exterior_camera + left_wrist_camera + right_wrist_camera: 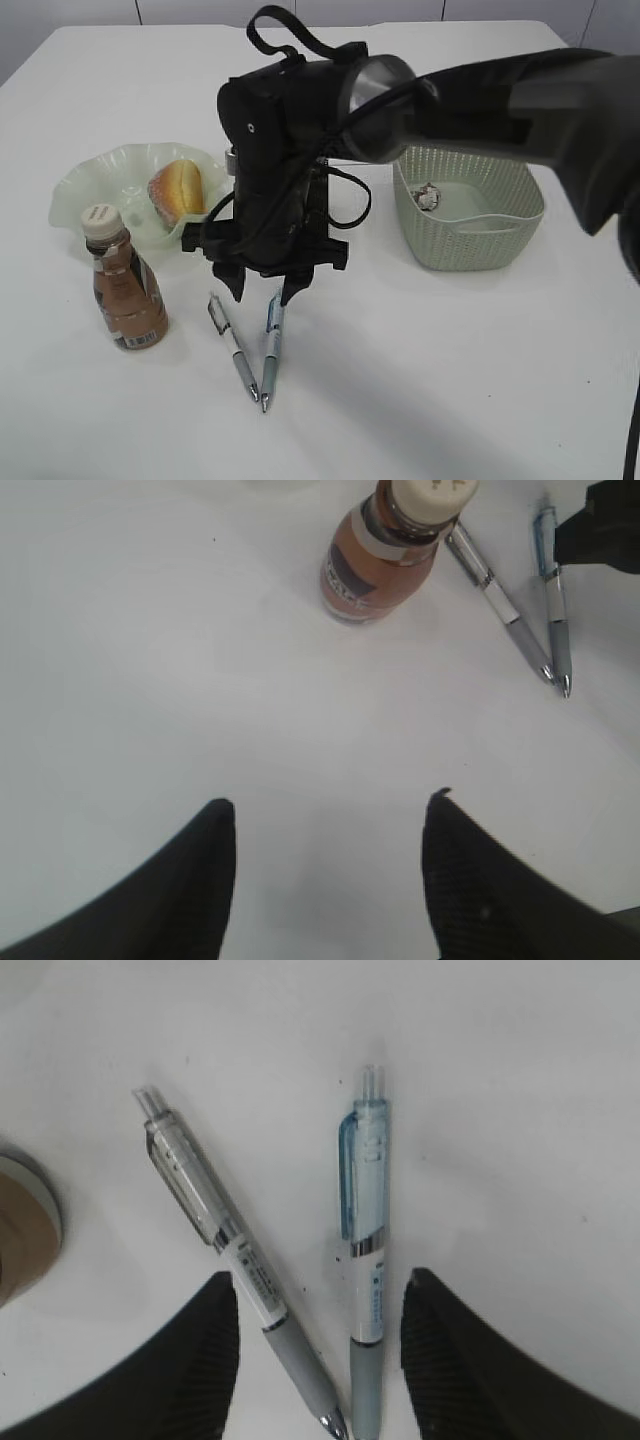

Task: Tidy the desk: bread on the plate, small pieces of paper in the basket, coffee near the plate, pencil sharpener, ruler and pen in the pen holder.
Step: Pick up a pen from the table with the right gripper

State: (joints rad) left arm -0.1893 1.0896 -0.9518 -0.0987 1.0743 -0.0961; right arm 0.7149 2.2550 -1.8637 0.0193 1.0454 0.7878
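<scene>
exterior view, left to right on the white worktop (450, 370): pale green wavy plate (85, 185) at 9 o'clock, bread (178, 188) lying on its right half. coffee bottle (122, 280) stands upright just in front of the plate, at about 8 o'clock, cap on, close to the plate rim but whether they touch is unclear.

centre: two pens lie in a narrow v, tips nearly meeting at 6 o'clock, clip ends spread toward 12. grey pen (233, 345) on the left, blue pen (272, 345) on the right.

right gripper (264, 288) reaches across the middle and hangs over the clip ends of the pens, its fingers (232, 283) apart, nothing between them. one fingertip sits right at the top of the blue pen; contact can't be confirmed. right wrist view: both pens run between the two dark finger tips, fingers spread, neither pen clamped, edge of the bottle at 9 o'clock.

3 o'clock: green woven basket (470, 215), a crumpled small piece of paper (428, 196) inside near its left wall.

left gripper (330, 880) doesn't appear in the exterior view. left wrist view: its fingers apart over bare worktop, holding nothing; bottle at 12 o'clock, pens at 1–2 o'clock, the grey one's clip end right beside it.
</scene>
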